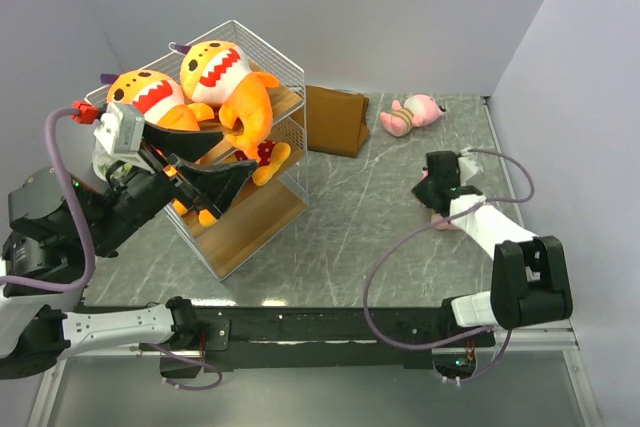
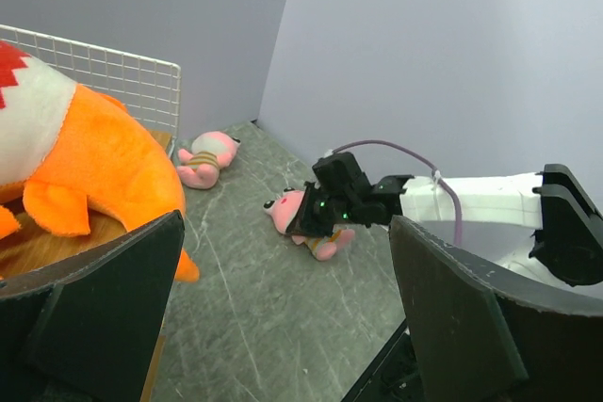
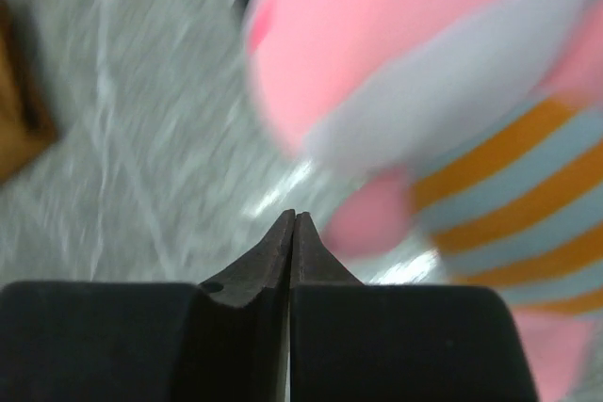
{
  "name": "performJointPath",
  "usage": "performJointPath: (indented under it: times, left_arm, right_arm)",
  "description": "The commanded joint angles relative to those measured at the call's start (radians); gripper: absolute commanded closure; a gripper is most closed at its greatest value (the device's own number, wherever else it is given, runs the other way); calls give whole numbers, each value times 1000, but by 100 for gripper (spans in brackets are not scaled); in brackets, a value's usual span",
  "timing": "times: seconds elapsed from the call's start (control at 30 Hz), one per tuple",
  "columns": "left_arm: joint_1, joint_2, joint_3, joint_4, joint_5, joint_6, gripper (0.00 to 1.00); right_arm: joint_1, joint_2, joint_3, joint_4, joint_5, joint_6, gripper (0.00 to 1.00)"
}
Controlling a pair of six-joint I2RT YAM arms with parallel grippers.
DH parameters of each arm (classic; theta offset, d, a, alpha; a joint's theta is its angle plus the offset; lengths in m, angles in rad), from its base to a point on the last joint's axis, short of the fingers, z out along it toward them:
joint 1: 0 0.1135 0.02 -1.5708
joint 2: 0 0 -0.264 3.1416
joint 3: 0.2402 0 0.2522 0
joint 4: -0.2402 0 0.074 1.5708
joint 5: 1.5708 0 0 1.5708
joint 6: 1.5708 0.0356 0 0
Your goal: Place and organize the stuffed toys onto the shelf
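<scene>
The white wire shelf (image 1: 262, 219) with wooden boards stands at the left. Two big orange sharks (image 1: 150, 95) (image 1: 226, 75) lie on its top; one also shows in the left wrist view (image 2: 85, 162). A small orange-headed toy in red dotted clothes (image 1: 266, 155) lies on a middle board. My left gripper (image 1: 232, 150) is open and empty in front of the shelf (image 2: 283, 317). One pink toy (image 1: 412, 114) lies at the back (image 2: 207, 159). Another pink toy (image 2: 287, 209) lies under my right gripper (image 1: 438, 185), which is shut and empty, tips (image 3: 294, 218) just beside that toy (image 3: 424, 72).
A brown folded bag (image 1: 335, 119) stands right of the shelf. Grey walls close the back and right. The right arm (image 2: 471, 200) reaches across the marble table (image 1: 350, 227). Part of the lower shelf boards is hidden behind my left gripper.
</scene>
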Motion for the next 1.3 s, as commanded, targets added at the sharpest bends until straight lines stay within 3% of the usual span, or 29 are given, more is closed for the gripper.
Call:
performJointPath:
  times: [0.0,0.17,0.4,0.43,0.47,0.6,0.63,0.73,0.83,0.93,1.07,1.27]
  left_arm:
    - [-3,-27,-20,41,-12,-16,4]
    - [-3,-41,-40,38,-20,-35,3]
    - [-3,-52,-34,36,-15,-46,4]
    - [-3,-52,-34,37,-14,-46,3]
    - [-3,-52,-34,42,-9,-47,4]
    - [-3,-44,-27,42,-6,-49,3]
    - [-3,-44,-25,39,-3,-49,3]
    - [-3,-41,-25,15,-7,-55,3]
    - [-3,-50,-34,1,-9,-67,2]
    - [-3,-44,-47,-2,54,-73,7]
    - [-3,12,-24,-28,164,-87,15]
    - [-3,3,-68,29,272,-98,15]
  right_arm:
    - [163,-98,-58,56,-28,8,100]
    - [305,-106,-84,62,-43,56,100]
    - [405,-143,-63,24,-36,85,100]
    - [405,-150,-50,5,-20,94,87]
    - [402,-167,-41,-39,53,106,80]
    - [324,-189,19,-137,136,81,57]
    - [266,-190,40,-157,152,79,45]
    - [136,-204,54,-186,138,53,33]
    - [56,-215,78,-237,202,16,25]
    - [7,-207,80,-245,180,-28,21]
    - [-38,-151,94,-236,132,-54,20]
    - [-47,-48,111,-217,133,-74,20]
